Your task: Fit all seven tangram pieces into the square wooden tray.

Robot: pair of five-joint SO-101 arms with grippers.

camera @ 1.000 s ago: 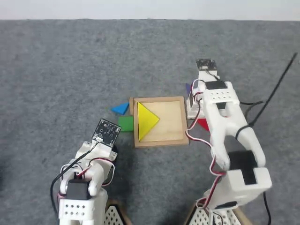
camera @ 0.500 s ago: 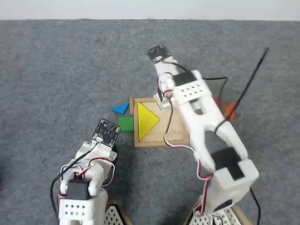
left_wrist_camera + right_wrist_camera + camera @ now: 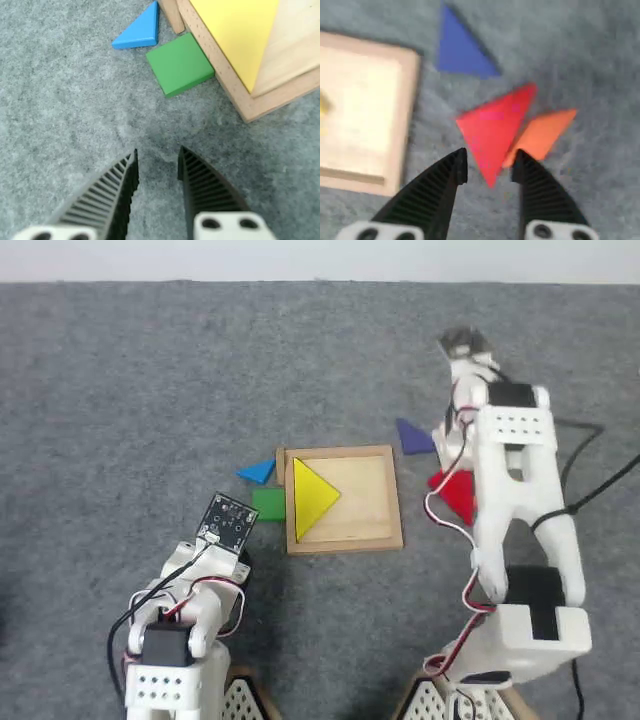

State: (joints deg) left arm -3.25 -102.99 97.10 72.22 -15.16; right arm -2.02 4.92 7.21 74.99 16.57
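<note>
Nearest me, my left gripper (image 3: 157,156) hangs over the desk (image 3: 120,390), fingers slightly apart and empty, just short of the green square (image 3: 181,64) touching the wooden tray (image 3: 345,539). The tray's left half holds the yellow triangle (image 3: 312,497). To its right, my right gripper (image 3: 491,159) hovers, fingers released, over the red triangle (image 3: 495,125). An orange piece (image 3: 542,132) seemingly touches that triangle. Farther off lie the light blue triangle (image 3: 259,472) on the left and the dark blue triangle (image 3: 413,437) on the right.

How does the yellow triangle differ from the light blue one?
The yellow triangle is much larger than the light blue triangle. The yellow one lies inside the wooden tray, along one wall; the light blue one lies outside on the carpet, near a tray corner. Both are triangles lying flat.
</note>
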